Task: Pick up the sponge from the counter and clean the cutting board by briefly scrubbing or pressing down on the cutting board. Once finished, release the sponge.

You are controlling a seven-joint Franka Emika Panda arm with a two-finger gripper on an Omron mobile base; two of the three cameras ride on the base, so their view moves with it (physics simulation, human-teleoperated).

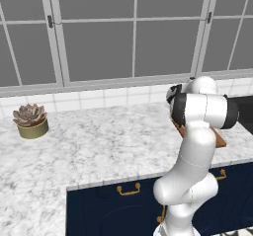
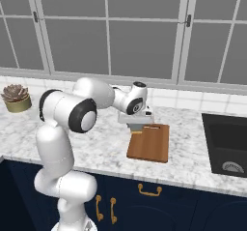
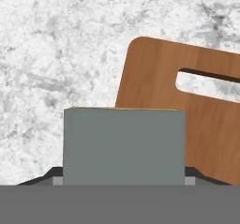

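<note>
The reddish-brown cutting board [image 2: 150, 143] lies flat on the marble counter [image 2: 96, 138], its handle slot at the far end. My gripper [image 2: 136, 126] points down over the board's far left corner and is shut on the sponge [image 2: 137, 132], of which a yellow sliver shows below the fingers. In the hand view the sponge's grey-green face [image 3: 124, 145] sits between the dark fingertips [image 3: 199, 175], partly over the cutting board [image 3: 187, 106] and partly over bare counter [image 3: 56, 54]. I cannot tell whether the sponge touches the board. From the left base, the arm hides most of the cutting board [image 1: 221, 141].
A potted succulent [image 1: 31, 121] stands at the counter's far left. A dark sink [image 2: 226, 143] is set into the counter right of the board. Windows and a tiled wall run behind. Navy cabinets with brass handles [image 2: 149, 191] are below the front edge.
</note>
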